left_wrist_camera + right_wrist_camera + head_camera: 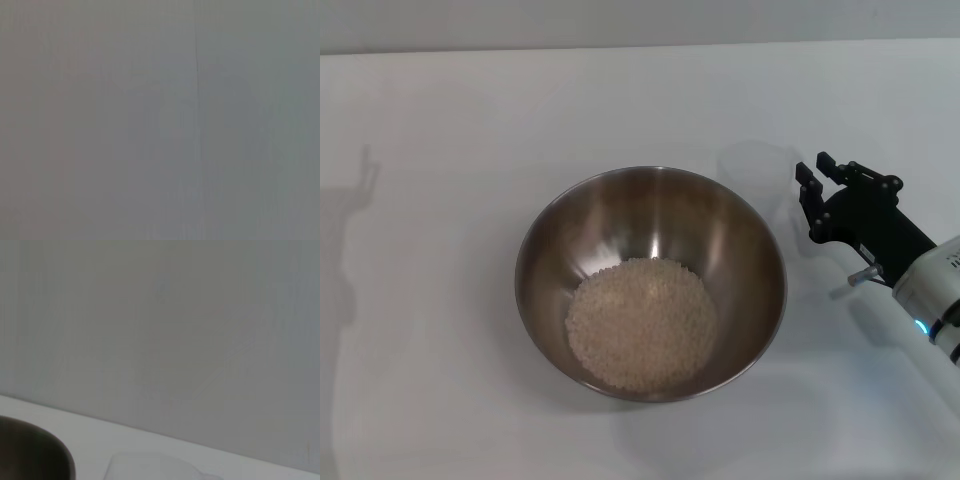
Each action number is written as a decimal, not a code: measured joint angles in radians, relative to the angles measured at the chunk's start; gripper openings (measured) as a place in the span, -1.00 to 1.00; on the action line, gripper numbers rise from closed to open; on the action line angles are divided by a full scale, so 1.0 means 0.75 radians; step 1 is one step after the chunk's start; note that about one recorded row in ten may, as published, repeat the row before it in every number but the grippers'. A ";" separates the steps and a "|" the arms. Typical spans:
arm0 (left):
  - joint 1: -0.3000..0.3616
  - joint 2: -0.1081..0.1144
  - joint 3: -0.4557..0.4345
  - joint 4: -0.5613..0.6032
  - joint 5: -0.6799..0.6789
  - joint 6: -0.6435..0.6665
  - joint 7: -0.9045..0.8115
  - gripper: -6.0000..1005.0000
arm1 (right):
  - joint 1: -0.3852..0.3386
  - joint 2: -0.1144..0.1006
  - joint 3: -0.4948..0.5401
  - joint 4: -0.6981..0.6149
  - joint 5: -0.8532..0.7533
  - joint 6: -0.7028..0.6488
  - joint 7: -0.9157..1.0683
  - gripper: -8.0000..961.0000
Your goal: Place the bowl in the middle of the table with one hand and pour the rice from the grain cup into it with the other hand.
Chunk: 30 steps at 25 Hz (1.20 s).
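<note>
From the head view, the bowl sits near the middle of the table, upright, with the rice heaped in its bottom, a little toward the near side. That suggests the pour is done and little remains but to clear the arms. The cup stands just beyond the bowl's far right rim, faint and clear against the white top, and looks empty, though it is hard to make out. The right gripper hangs just right of the cup, apart from it, its fingers spread a little with nothing between them; I judge it has let the cup go there so it stands out of the bowl's way. The left arm is out of sight; only a shadow falls well left of the bowl. The left wrist view shows only a plain grey surface, so nothing can be said of that gripper's fingers. In the right wrist view a dark curve of the bowl shows beside the pale cup on the table, with a grey wall behind; that arm's own fingers do not appear.
</note>
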 joint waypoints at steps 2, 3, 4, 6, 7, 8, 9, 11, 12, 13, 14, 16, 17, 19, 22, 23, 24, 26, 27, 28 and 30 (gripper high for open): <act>-0.002 0.000 0.000 0.000 0.000 -0.002 0.000 0.65 | -0.009 0.000 0.000 0.006 0.000 -0.015 0.000 -0.53; -0.002 0.000 0.000 0.000 0.000 -0.002 0.000 0.65 | -0.009 0.000 0.000 0.006 0.000 -0.015 0.000 -0.53; -0.002 0.000 0.000 0.000 0.000 -0.005 0.000 0.65 | -0.014 0.000 0.000 0.009 0.000 -0.022 0.000 -0.52; -0.007 0.000 0.000 0.000 0.000 -0.011 0.000 0.65 | -0.027 0.000 0.000 0.014 0.000 -0.040 -0.001 -0.52; -0.010 0.000 0.000 0.000 0.000 -0.016 0.000 0.65 | -0.045 0.000 0.000 0.021 0.000 -0.062 -0.001 -0.52; -0.010 0.000 0.000 0.000 0.000 -0.016 0.000 0.65 | -0.045 0.000 0.000 0.021 0.000 -0.062 -0.001 -0.52; -0.010 0.000 0.001 0.000 0.000 -0.017 0.000 0.65 | -0.054 -0.001 0.000 0.026 0.000 -0.073 -0.001 -0.52; -0.010 0.000 0.001 0.000 0.000 -0.017 0.000 0.65 | -0.077 -0.003 0.000 0.033 0.000 -0.096 -0.001 -0.52; -0.009 0.000 0.001 0.000 0.000 -0.017 0.000 0.65 | -0.098 -0.004 0.000 0.035 0.000 -0.120 -0.001 -0.52; -0.008 0.000 0.001 0.000 0.000 -0.018 0.000 0.65 | -0.112 -0.004 0.000 0.035 0.000 -0.137 -0.001 -0.52; -0.006 0.000 0.001 0.000 0.000 -0.018 0.000 0.65 | -0.125 -0.004 0.000 0.035 0.000 -0.160 -0.002 -0.52; -0.003 0.000 0.001 0.000 0.000 -0.018 0.000 0.65 | -0.144 -0.004 0.000 0.033 0.000 -0.189 -0.002 -0.52; 0.001 0.000 0.002 0.000 0.000 -0.018 0.000 0.65 | -0.192 -0.004 0.000 0.030 -0.001 -0.283 -0.003 -0.52; 0.006 0.000 0.003 0.000 0.000 -0.018 0.000 0.65 | -0.225 -0.004 0.002 0.030 -0.001 -0.355 -0.003 -0.52; 0.026 0.000 0.011 0.002 0.003 -0.018 0.005 0.65 | -0.355 -0.004 0.044 0.028 0.051 -0.665 0.005 -0.52; 0.032 0.000 0.011 0.002 0.008 -0.016 0.005 0.65 | -0.401 -0.004 0.070 0.022 0.094 -0.778 0.007 -0.52; 0.037 0.000 0.012 0.000 0.010 -0.015 0.005 0.65 | -0.401 -0.004 0.070 0.022 0.094 -0.778 0.007 -0.46; 0.044 0.001 0.020 -0.004 0.011 -0.010 0.005 0.65 | -0.419 -0.004 0.079 0.015 0.107 -0.824 0.007 -0.35; 0.051 0.004 0.038 -0.005 0.012 0.004 0.009 0.65 | -0.443 -0.005 0.089 -0.006 0.116 -0.880 0.008 -0.29; 0.051 0.004 0.038 -0.005 0.012 0.004 0.009 0.65 | -0.443 -0.005 0.089 -0.006 0.116 -0.880 0.008 -0.24; 0.053 0.006 0.064 0.004 0.014 0.025 0.014 0.65 | -0.463 -0.005 0.122 -0.020 0.119 -0.902 0.009 0.00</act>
